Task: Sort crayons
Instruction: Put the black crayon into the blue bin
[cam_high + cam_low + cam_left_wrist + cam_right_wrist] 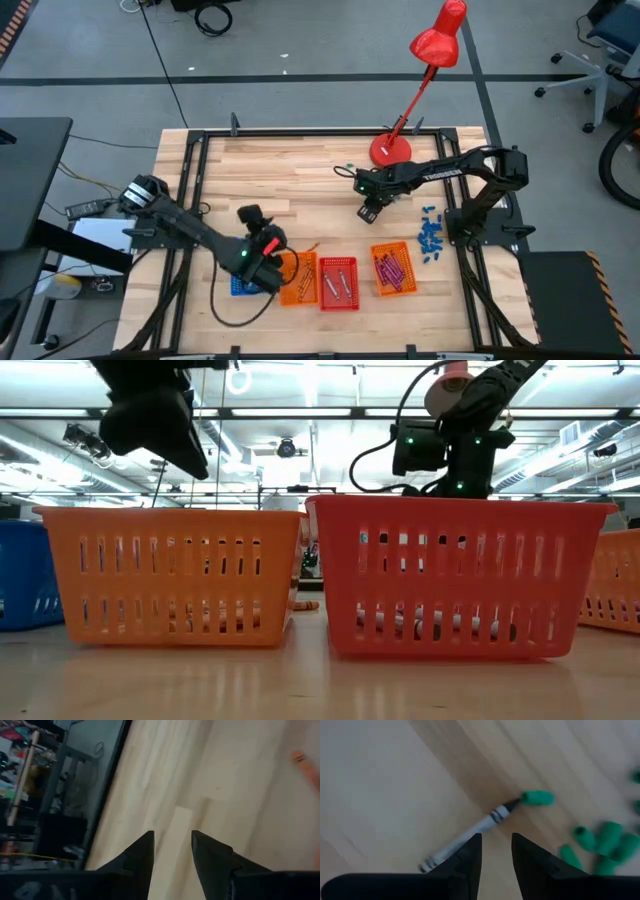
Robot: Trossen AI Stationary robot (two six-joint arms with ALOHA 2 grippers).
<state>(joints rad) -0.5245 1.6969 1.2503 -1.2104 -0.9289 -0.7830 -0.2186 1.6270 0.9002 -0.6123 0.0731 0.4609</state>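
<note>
One grey-white paper-wrapped crayon (pixel 465 837) lies under the right end effector (pixel 496 851), fingers parted, empty; I'd lower straddling its middle, squeezing squarely.

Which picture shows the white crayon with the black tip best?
The right wrist view: the grey-white crayon lies on the table just ahead of the right gripper, its black tip plain. In the high view that gripper hides it. The low view and the left wrist view do not show it.
</note>
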